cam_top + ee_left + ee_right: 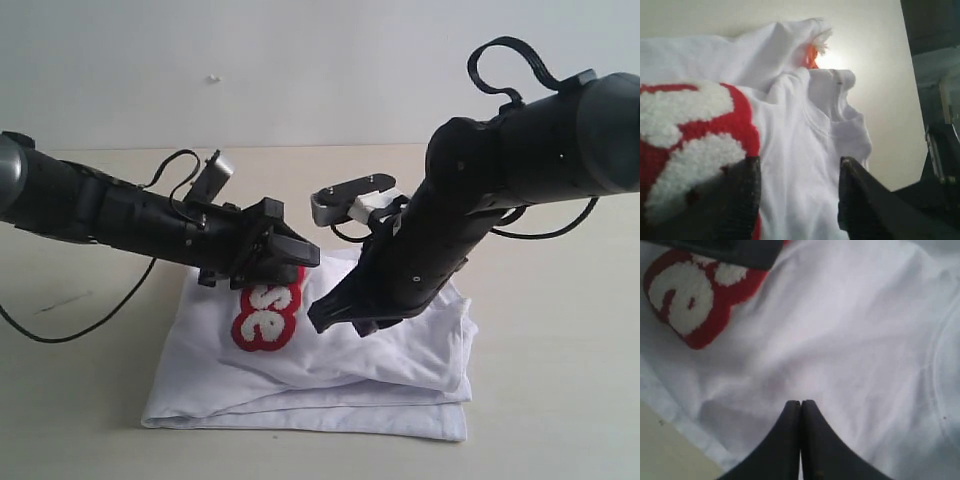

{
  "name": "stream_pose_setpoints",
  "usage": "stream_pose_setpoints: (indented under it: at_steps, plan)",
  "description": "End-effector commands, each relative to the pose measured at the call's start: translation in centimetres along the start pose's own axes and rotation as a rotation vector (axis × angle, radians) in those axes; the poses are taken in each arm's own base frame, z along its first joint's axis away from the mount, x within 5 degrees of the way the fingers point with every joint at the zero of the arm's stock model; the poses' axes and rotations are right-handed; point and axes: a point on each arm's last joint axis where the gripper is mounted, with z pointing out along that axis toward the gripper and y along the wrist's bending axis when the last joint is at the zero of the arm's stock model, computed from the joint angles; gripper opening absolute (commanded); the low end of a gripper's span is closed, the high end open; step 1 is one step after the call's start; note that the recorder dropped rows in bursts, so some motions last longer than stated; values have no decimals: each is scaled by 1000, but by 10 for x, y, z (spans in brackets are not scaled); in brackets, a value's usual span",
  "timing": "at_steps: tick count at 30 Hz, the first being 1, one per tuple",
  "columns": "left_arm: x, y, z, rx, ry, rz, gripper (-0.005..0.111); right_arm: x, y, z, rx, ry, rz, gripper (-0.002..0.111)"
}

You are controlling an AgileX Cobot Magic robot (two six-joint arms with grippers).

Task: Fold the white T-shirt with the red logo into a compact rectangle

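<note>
The white T-shirt (330, 370) lies on the table folded into a rough, layered block. The end of the red logo (266, 315), with fluffy white letters, shows on its top left. My left gripper (292, 252) hovers over the shirt's back edge just above the logo. Its jaws are open and the fingers (747, 192) straddle white cloth (805, 145) beside the logo (700, 125) without gripping it. The orange neck tag (811, 56) and collar (835, 85) show beyond. My right gripper (320, 318) points down at the shirt's middle, shut (801, 403), with nothing between its fingers.
The beige table (560, 330) surrounds the shirt on all sides. A black cable trails on the left in front of my left arm. Both arms cross low over the shirt's back half, close to each other.
</note>
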Motion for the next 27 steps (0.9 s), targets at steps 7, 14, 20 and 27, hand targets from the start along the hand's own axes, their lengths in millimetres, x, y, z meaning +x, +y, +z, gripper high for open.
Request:
stream_pose_setpoints:
  at_steps: [7,14,20,27]
  plan:
    - [1,25,13,-13,-56,-77,48,19,-1,23,-33,214,-80,0]
    - [0,26,13,-27,-60,-67,48,27,-9,29,29,303,-142,0]
    - [0,25,10,11,-54,-71,48,32,-22,28,169,370,-160,0]
    - [1,31,3,-3,-18,-44,48,35,-31,21,274,421,-154,0]
